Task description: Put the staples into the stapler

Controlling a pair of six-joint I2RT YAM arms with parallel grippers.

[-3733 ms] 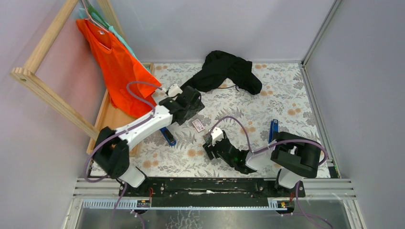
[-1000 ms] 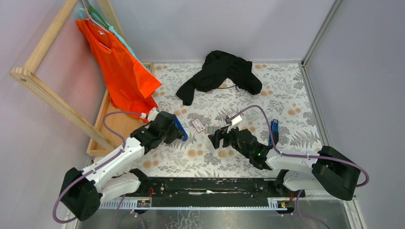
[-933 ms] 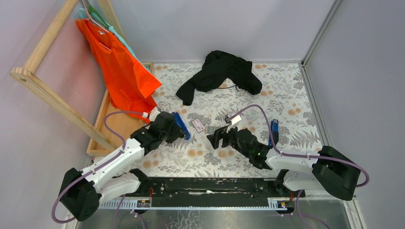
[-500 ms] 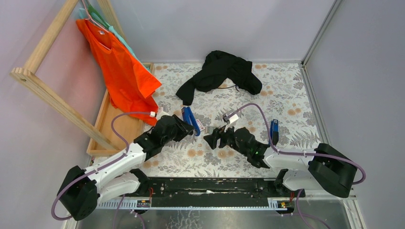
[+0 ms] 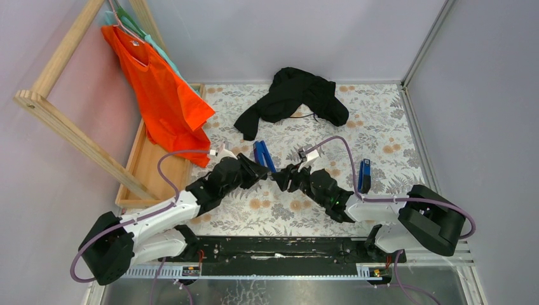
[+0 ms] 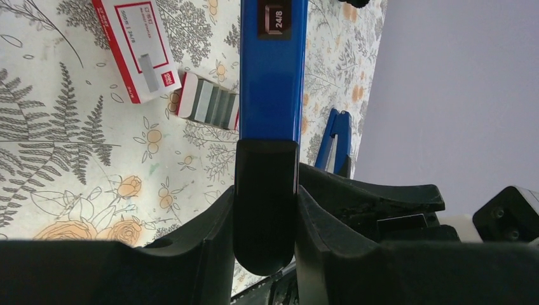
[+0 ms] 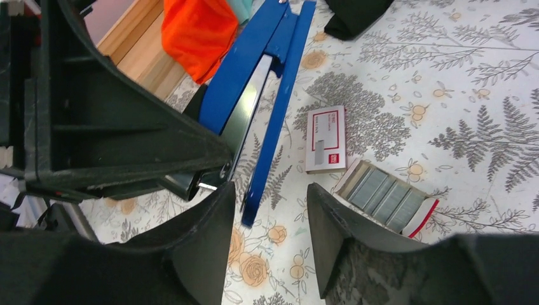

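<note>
My left gripper (image 6: 265,190) is shut on the black rear end of a blue stapler (image 6: 273,70), holding it off the table (image 5: 260,154). In the right wrist view this stapler (image 7: 251,76) hangs open, its thin blue arm (image 7: 279,121) pointing down between the fingers of my right gripper (image 7: 270,232). That gripper is open and touches nothing; the top view shows it (image 5: 284,178) just right of the left one. The white-and-red staples box (image 7: 326,138) lies flat, with the grey staples tray (image 7: 388,197) beside it, beneath my two grippers. Both show under the stapler: box (image 6: 132,51), tray (image 6: 210,105).
A second blue stapler (image 5: 363,175) lies to the right on the flowered table (image 5: 381,127). A black cloth (image 5: 292,95) is heaped at the back. An orange shirt (image 5: 159,89) hangs on a wooden rack (image 5: 70,133) at the left.
My left arm has carried the stapler right, from near the rack to the middle. My right gripper has risen to meet it, and its jaws have narrowed.
</note>
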